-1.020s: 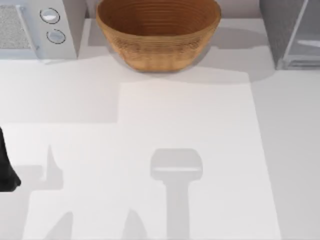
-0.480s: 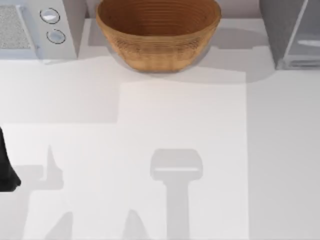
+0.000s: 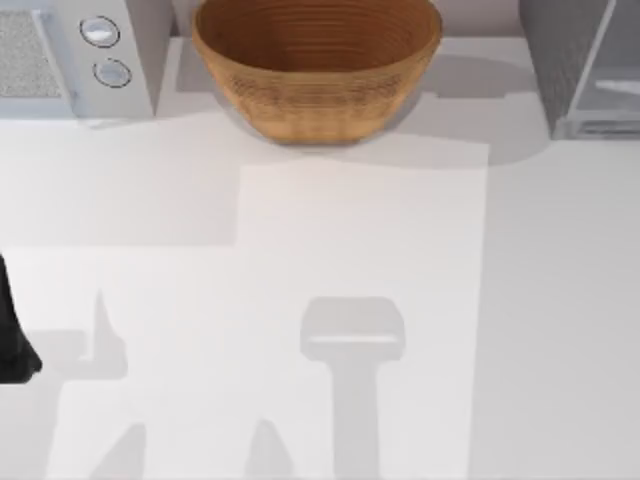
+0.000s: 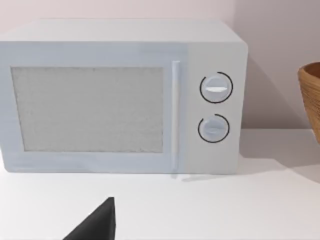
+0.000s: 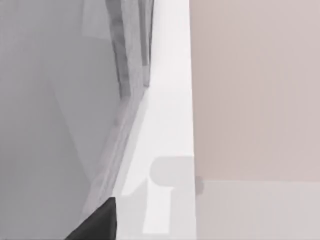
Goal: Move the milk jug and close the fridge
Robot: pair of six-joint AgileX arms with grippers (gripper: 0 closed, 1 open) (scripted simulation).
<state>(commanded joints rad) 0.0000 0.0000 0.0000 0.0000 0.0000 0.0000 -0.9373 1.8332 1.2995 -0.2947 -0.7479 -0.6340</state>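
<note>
Basket [image 3: 316, 65] far centre in top view, microwave [image 3: 75, 55] far left, fridge [image 3: 585, 65] far right; left arm [image 3: 12, 330] at left edge. Left wrist: microwave ahead, basket beside it. Right wrist: close against fridge door [image 5: 55, 125]. Finger state of either gripper: cannot tell.

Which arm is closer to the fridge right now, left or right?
Right. The right wrist view looks along the fridge from close beside it, with a dark finger of that gripper at the frame edge. The left arm sits at the table's left edge, facing the microwave, far from the fridge.
</note>
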